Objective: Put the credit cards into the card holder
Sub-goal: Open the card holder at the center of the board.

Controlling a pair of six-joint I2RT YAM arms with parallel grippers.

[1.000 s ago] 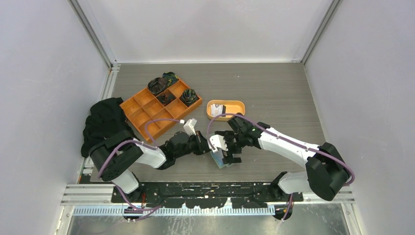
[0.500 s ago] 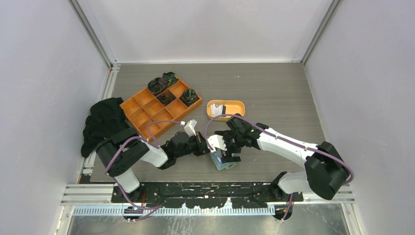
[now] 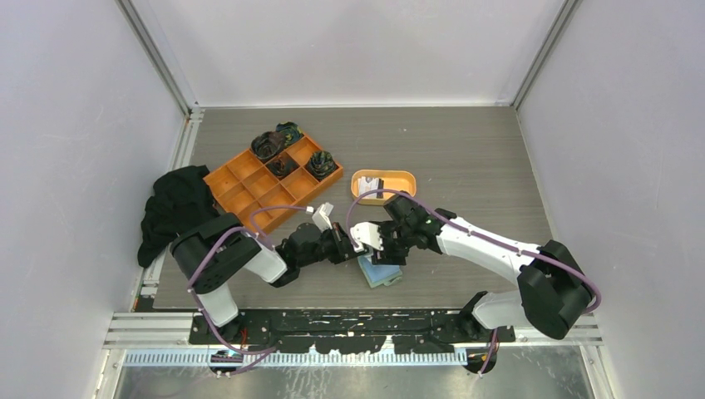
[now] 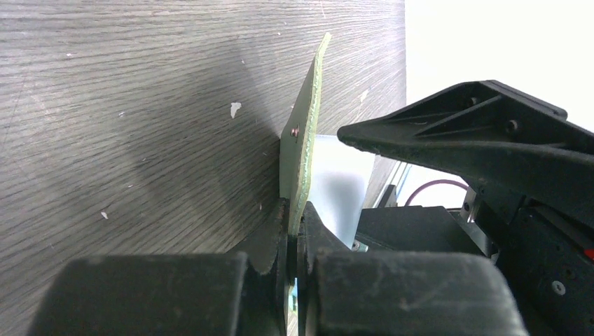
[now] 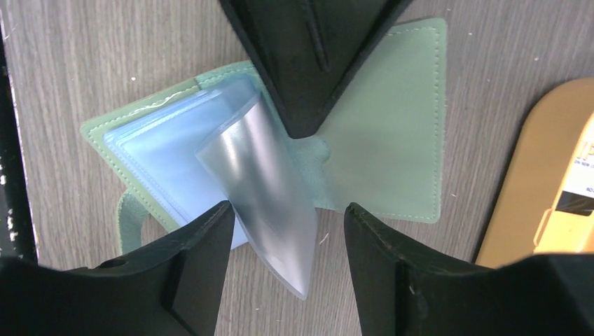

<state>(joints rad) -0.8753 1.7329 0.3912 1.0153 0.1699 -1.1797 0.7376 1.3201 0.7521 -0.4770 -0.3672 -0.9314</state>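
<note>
Near the front edge of the table (image 3: pixel 465 150), between the two arms, the card holder (image 3: pixel 380 272) lies open, its sage-green cover spread on the grey wood. The left tool (image 3: pixel 347 247) reaches in from the left and is pressed together on one green flap. From the left wrist camera, that flap of the card holder (image 4: pixel 302 140) stands up edge-on, pinched at its lower end by the left tool (image 4: pixel 295 225).

The right tool (image 3: pixel 384 254) hangs directly above the holder. The right wrist camera looks straight down on the card holder (image 5: pixel 392 140): bluish pockets on the left half, plain green lining on the right. One frosted pocket leaf (image 5: pixel 256 175) stands lifted away from the stack. The right tool (image 5: pixel 287 210) has its jaws spread to either side of this leaf, with a gap on the leaf's right. Whether the left jaw touches the leaf cannot be told.

Just beyond the holder sits an oval orange dish (image 3: pixel 403 176) with a credit card (image 3: pixel 370 184) lying inside it, apart from the holder. The dish's rim also shows at the right edge of the right wrist view. Farther left is an orange compartment tray (image 3: pixel 241 187), dark items in its far compartments. A black cloth (image 3: pixel 175 208) lies beside the tray at the table's left edge.
</note>
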